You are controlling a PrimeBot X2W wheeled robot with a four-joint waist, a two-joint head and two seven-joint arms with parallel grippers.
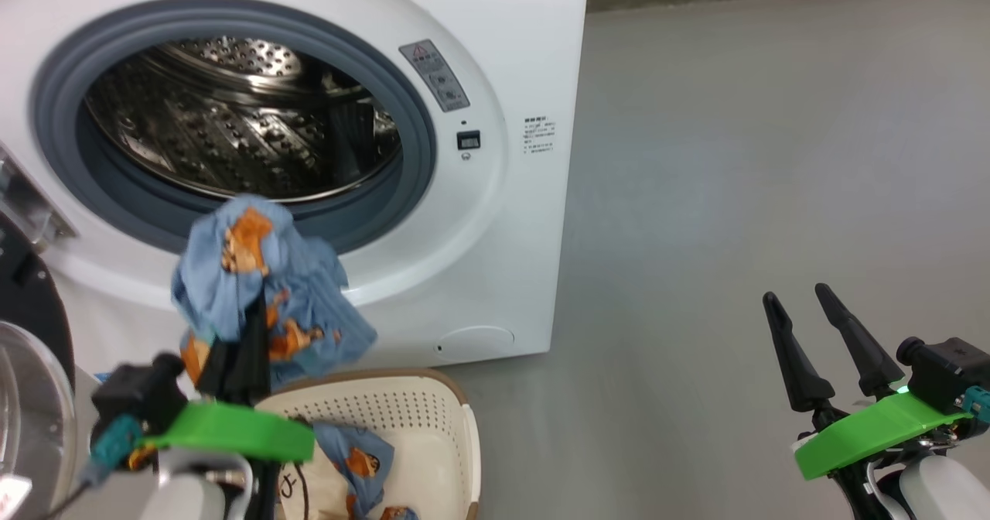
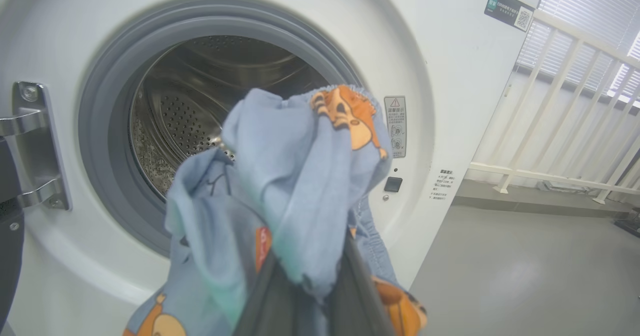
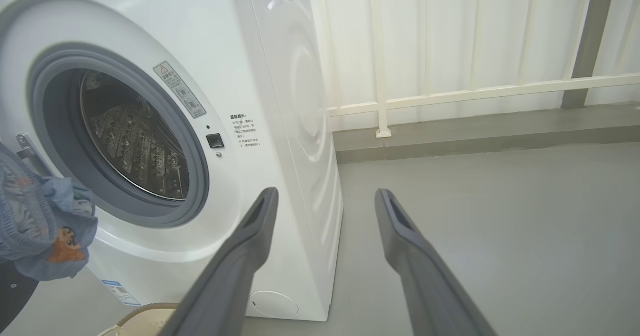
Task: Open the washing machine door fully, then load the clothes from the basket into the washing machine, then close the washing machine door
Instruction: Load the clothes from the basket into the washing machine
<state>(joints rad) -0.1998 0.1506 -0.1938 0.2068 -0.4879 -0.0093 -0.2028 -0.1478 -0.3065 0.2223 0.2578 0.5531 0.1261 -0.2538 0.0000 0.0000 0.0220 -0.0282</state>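
The left hand (image 1: 246, 326) grips bunched clothes (image 1: 255, 272) before the washing machine (image 1: 495, 56) mouth, above the basket (image 1: 433, 419); its door (image 1: 31, 311) stands open at left. The right hand (image 1: 795, 293), fingers spread, hovers over the floor (image 1: 735, 156).

The washing machine (image 1: 495, 56) stands at the upper left of the head view, its door (image 1: 31, 365) swung out at the far left edge. The basket (image 1: 433, 412) sits on the floor (image 1: 735, 195) just before the machine's front, below the drum (image 1: 232, 133) opening. 1 garment (image 1: 263, 272) hangs from the left gripper (image 1: 244, 350), above the basket's left rim and before the opening's lower edge, outside the drum. More clothes (image 1: 352, 458) lie in the basket. The right gripper (image 1: 795, 294) is well to the right, over the floor. A railing (image 3: 450, 91) runs behind the machine's right side.
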